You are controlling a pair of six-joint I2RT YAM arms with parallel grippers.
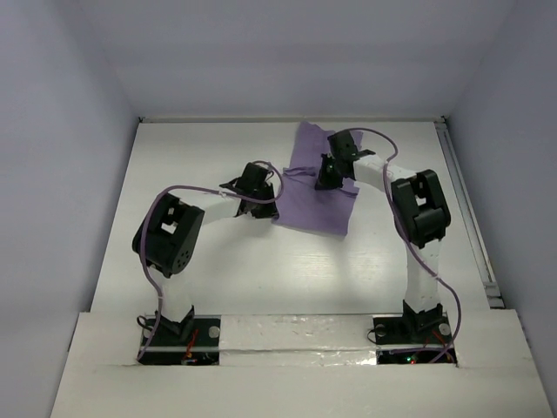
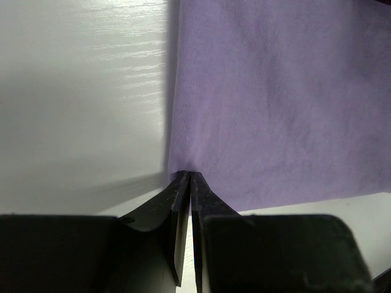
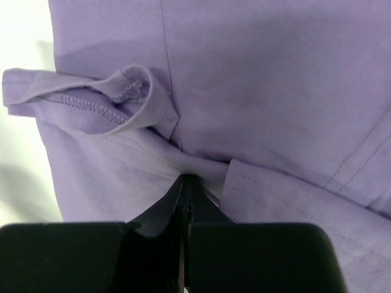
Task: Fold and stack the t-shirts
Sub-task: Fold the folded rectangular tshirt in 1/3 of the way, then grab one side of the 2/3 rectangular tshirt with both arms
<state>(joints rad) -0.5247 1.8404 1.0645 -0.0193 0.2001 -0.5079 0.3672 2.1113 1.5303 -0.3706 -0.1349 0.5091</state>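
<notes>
One lavender-purple t-shirt (image 1: pixel 315 198) lies partly folded on the white table, right of centre. My left gripper (image 1: pixel 264 207) is at the shirt's left edge and is shut on it; in the left wrist view its jaws (image 2: pixel 189 176) pinch the corner of the smooth cloth (image 2: pixel 275 104). My right gripper (image 1: pixel 325 181) is over the shirt's upper middle and is shut on a bunched fold; in the right wrist view the tips (image 3: pixel 187 178) bite into the cloth (image 3: pixel 256 85), with a hemmed sleeve (image 3: pixel 91 107) curled to the left.
The white table (image 1: pixel 209 261) has walls at the back and both sides. A raised rail (image 1: pixel 470 218) runs along the right edge. Purple cables loop over both arms.
</notes>
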